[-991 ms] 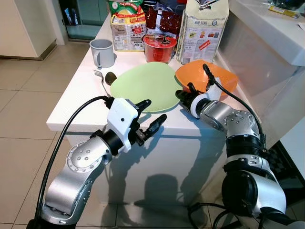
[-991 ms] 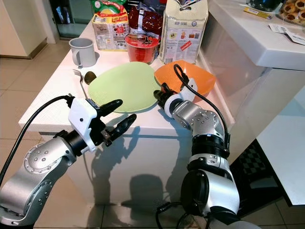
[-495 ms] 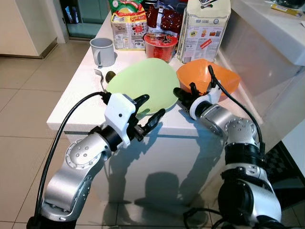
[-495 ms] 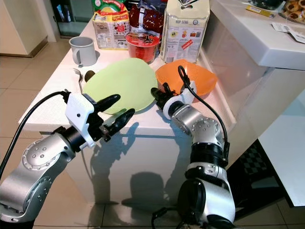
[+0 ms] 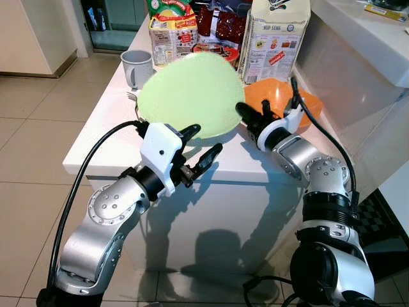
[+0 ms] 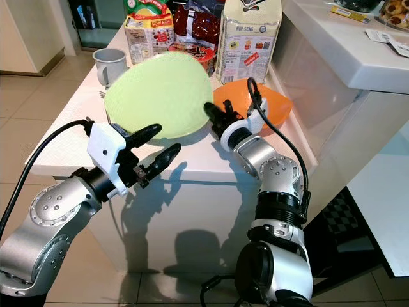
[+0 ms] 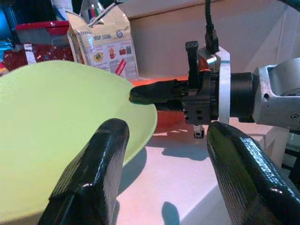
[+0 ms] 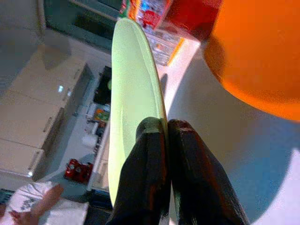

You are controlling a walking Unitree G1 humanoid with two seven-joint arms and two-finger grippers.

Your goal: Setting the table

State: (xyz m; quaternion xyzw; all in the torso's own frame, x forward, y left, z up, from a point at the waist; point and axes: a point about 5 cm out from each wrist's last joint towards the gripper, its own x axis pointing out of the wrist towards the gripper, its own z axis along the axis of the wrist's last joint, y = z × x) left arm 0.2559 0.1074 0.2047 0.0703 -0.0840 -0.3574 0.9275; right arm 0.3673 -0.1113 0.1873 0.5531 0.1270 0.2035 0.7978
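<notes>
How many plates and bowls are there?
2. A green plate is lifted and tilted above the table, pinched at its rim by the right gripper. An orange bowl sits on the table behind that gripper. More could hide behind the plate.

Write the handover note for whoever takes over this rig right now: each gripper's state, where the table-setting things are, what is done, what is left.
Right gripper: shut on the green plate's rim, plate lifted and tilted above the white table.
Left gripper: open, empty, at the table's near edge below the plate.
Orange bowl sits on the table beside the right gripper; grey mug farther back; fork partly hidden by the plate.
Done: plate picked up.
Left: set the plate in its place, likely then arrange the rest.
</notes>
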